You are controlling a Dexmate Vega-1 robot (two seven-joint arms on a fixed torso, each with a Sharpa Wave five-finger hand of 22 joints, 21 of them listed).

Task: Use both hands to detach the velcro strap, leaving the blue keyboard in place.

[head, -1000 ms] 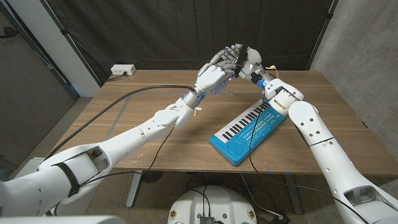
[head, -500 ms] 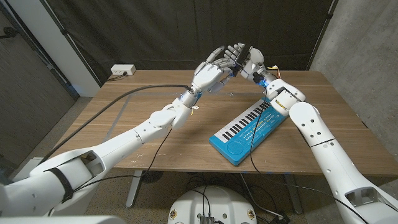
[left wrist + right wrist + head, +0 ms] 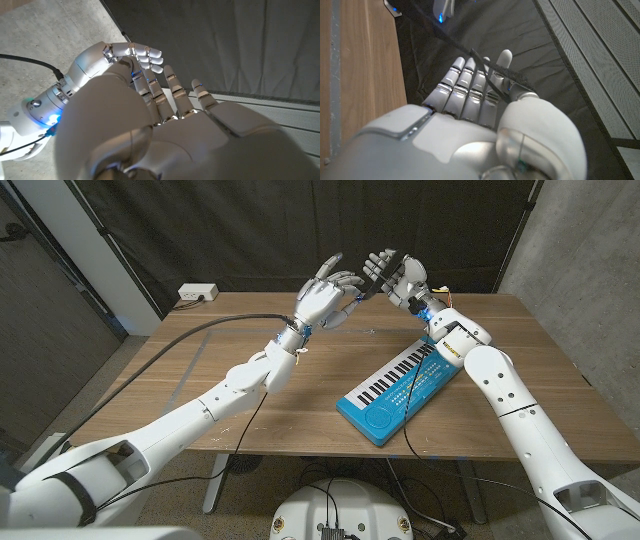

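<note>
From the head view, my left hand point(image 3: 322, 298) has pulled away from my right hand point(image 3: 396, 278), a dark strap point(image 3: 364, 286) stretched between them, the blue keyboard point(image 3: 397, 386) below my right forearm on the table point(image 3: 200, 380). My left wrist view shows loosely curled fingers; whether they grip, I cannot tell. In my right wrist view, the strap crosses my extended fingers point(image 3: 470, 85), so it seems to be peeling apart.

Strap point(image 3: 372, 280): we make out a thin dark strip at the right hand point(image 3: 398, 278); its far end reaches the left hand's fingers. Keyboard point(image 3: 398, 388): upper end hidden behind right forearm point(image 3: 452, 338).

Left hand point(image 3: 322, 298) and right hand point(image 3: 398, 280) raised apart above blue keyboard point(image 3: 400, 387)
</note>
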